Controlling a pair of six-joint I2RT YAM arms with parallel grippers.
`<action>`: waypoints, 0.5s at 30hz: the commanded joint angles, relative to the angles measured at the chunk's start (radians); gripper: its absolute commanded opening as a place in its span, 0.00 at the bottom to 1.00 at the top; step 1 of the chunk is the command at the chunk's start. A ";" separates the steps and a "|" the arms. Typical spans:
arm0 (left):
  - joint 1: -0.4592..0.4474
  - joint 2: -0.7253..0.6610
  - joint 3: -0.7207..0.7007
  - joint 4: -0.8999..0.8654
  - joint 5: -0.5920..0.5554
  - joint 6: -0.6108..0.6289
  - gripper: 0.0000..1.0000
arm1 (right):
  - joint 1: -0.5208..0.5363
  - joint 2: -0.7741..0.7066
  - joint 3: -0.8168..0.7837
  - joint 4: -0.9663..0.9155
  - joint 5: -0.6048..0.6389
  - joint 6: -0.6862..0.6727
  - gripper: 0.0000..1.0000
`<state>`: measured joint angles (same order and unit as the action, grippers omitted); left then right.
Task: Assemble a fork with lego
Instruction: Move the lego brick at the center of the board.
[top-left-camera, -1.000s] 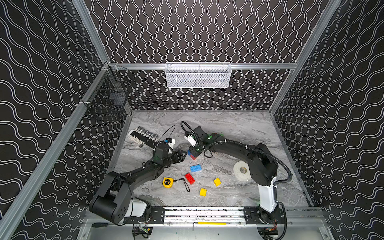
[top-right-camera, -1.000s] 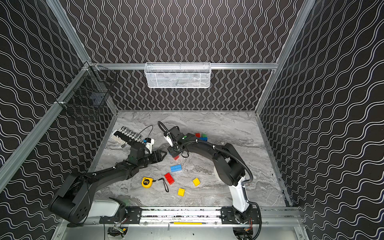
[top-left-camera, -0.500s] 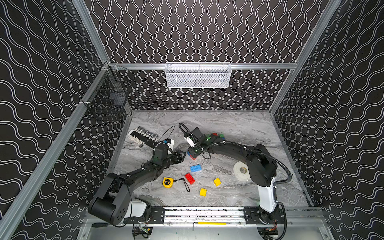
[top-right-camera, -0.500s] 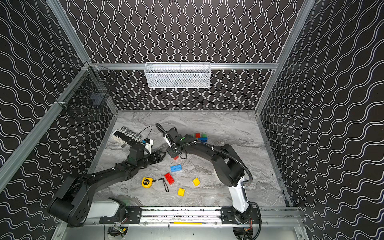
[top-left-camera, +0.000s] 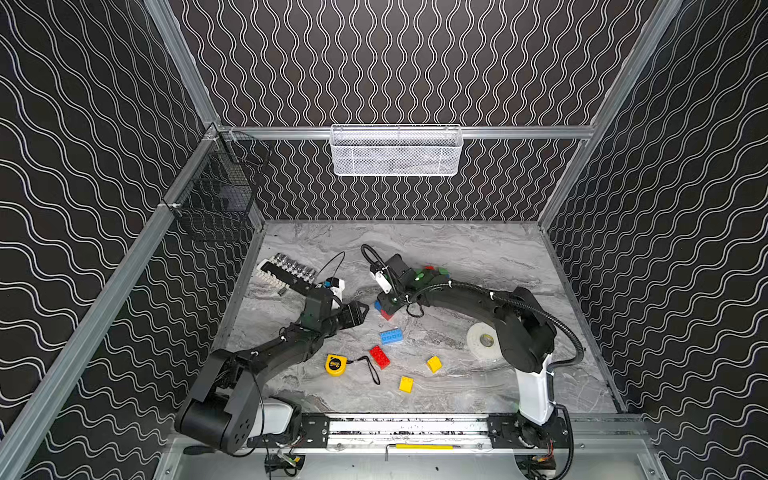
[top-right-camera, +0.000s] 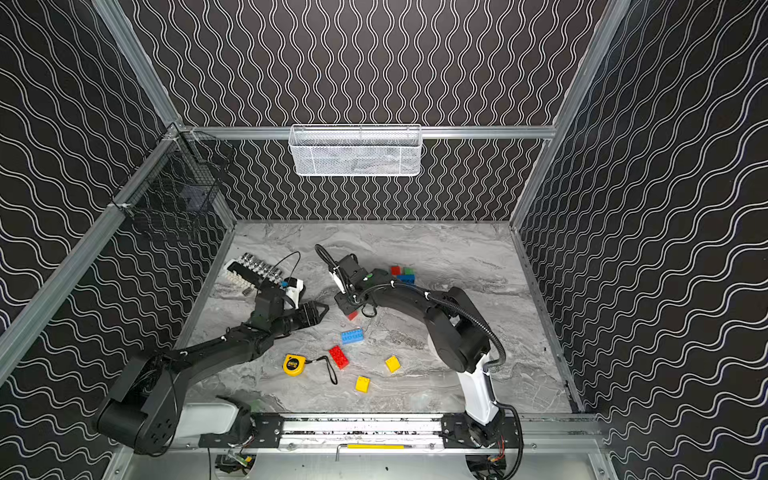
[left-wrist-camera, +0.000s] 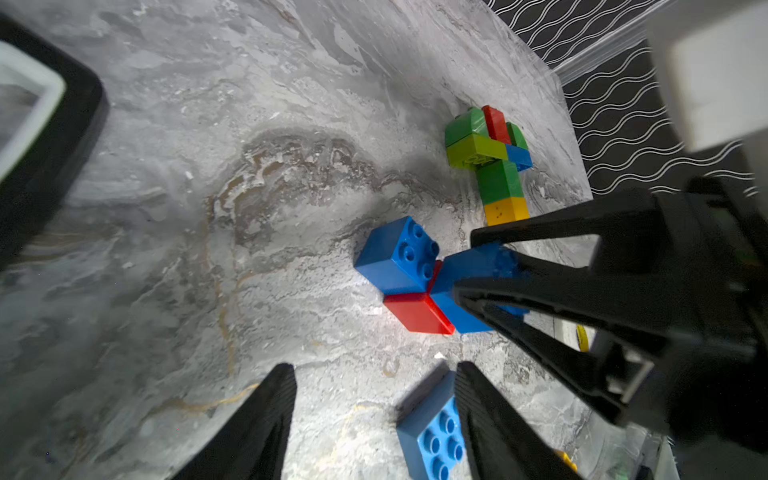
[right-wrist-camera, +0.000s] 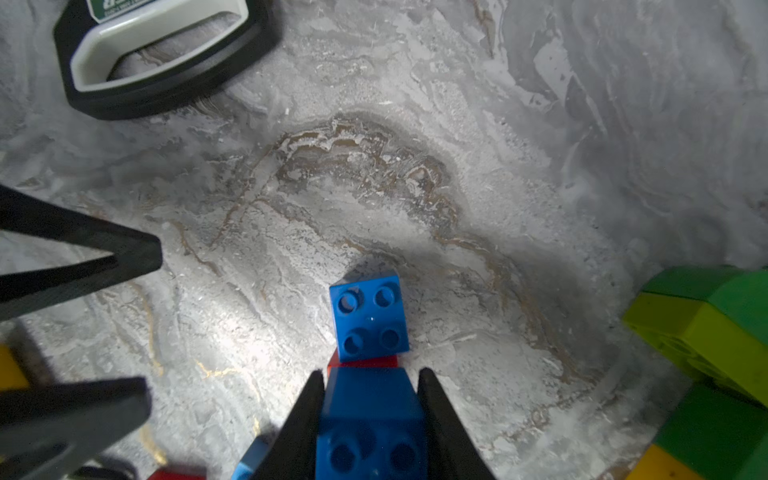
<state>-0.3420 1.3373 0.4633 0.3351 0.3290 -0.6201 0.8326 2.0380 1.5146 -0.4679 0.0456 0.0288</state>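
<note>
My right gripper (right-wrist-camera: 370, 376) is shut on a blue brick (right-wrist-camera: 370, 415) of a small lego piece. That brick sits on a red brick (left-wrist-camera: 415, 316), and a second blue square brick (right-wrist-camera: 368, 320) sits on the red one beside it. The piece rests low on the marble table, mid-left in both top views (top-left-camera: 384, 313). My left gripper (left-wrist-camera: 374, 374) is open just to its left (top-left-camera: 359, 311), with nothing between its fingers. A loose blue oblong brick (left-wrist-camera: 432, 432) lies beside one finger. A built green, red, blue and yellow lego stack (left-wrist-camera: 494, 166) lies behind the right arm (top-right-camera: 403, 274).
Loose bricks lie toward the front: a blue oblong (top-left-camera: 391, 336), a red oblong (top-left-camera: 380, 356) and two yellow ones (top-left-camera: 434, 364) (top-left-camera: 406, 384). A yellow tape measure (top-left-camera: 336, 365), a white tape roll (top-left-camera: 482, 340) and a socket set (top-left-camera: 286, 270) also sit on the table.
Both arms have barely shifted. The right gripper keeps its hold on the blue brick, and the left gripper stays open beside it.
</note>
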 joint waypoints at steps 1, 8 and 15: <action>-0.032 0.014 0.023 -0.001 0.042 0.055 0.66 | -0.021 0.009 -0.040 -0.321 0.088 0.042 0.01; -0.070 0.060 0.028 0.050 0.065 0.043 0.66 | -0.066 -0.102 -0.109 -0.232 0.084 0.120 0.01; -0.072 0.087 0.036 0.074 0.077 0.029 0.66 | -0.066 -0.172 -0.105 -0.152 0.081 0.129 0.01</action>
<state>-0.4122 1.4197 0.4915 0.3691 0.3874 -0.5896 0.7666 1.8973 1.4120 -0.5823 0.0971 0.1394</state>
